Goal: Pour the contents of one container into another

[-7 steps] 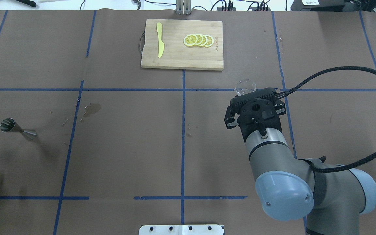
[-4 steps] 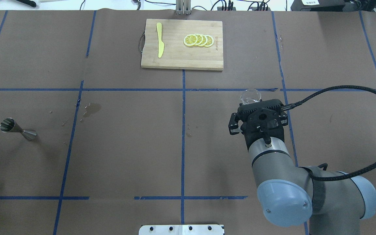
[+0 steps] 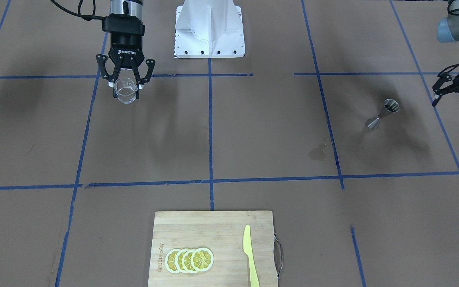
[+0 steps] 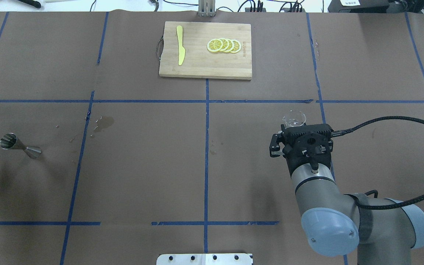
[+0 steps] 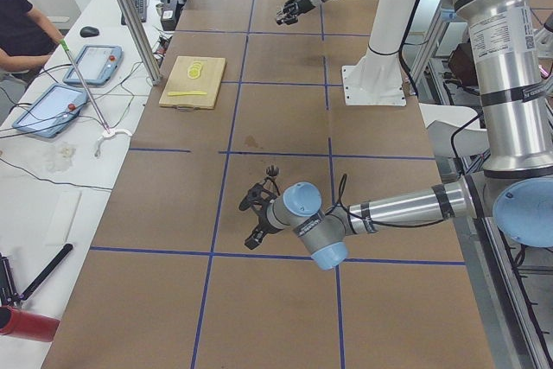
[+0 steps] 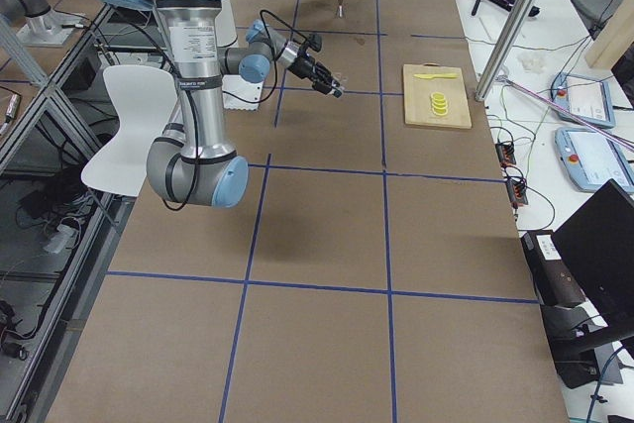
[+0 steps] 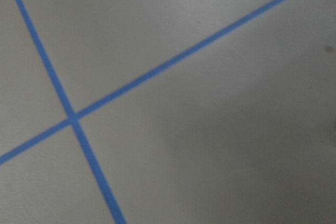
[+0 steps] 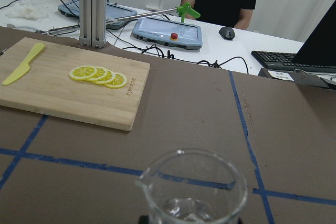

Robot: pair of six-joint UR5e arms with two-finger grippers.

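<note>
My right gripper (image 3: 126,94) is shut on the clear glass cup (image 3: 126,88), which is upright and held off the table on my right side. The cup (image 4: 294,118) pokes out just beyond the wrist in the overhead view. In the right wrist view the cup (image 8: 191,190) shows a pour lip and a little liquid at its bottom. The steel jigger (image 4: 20,146) stands far away on the left part of the table. My left gripper (image 3: 452,107) hovers open and empty a short way beyond the jigger (image 3: 383,113), towards the table's left end, apart from it.
A wooden cutting board (image 4: 197,62) at the far middle carries lemon slices (image 4: 223,45) and a yellow knife (image 4: 180,45). A wet stain (image 4: 103,123) marks the paper right of the jigger. The white base plate (image 3: 209,30) sits at the robot's edge.
My right arm has drawn the cup back towards the robot and to the right. The left gripper's tip, seen at the left edge earlier, has left the overhead view.
</note>
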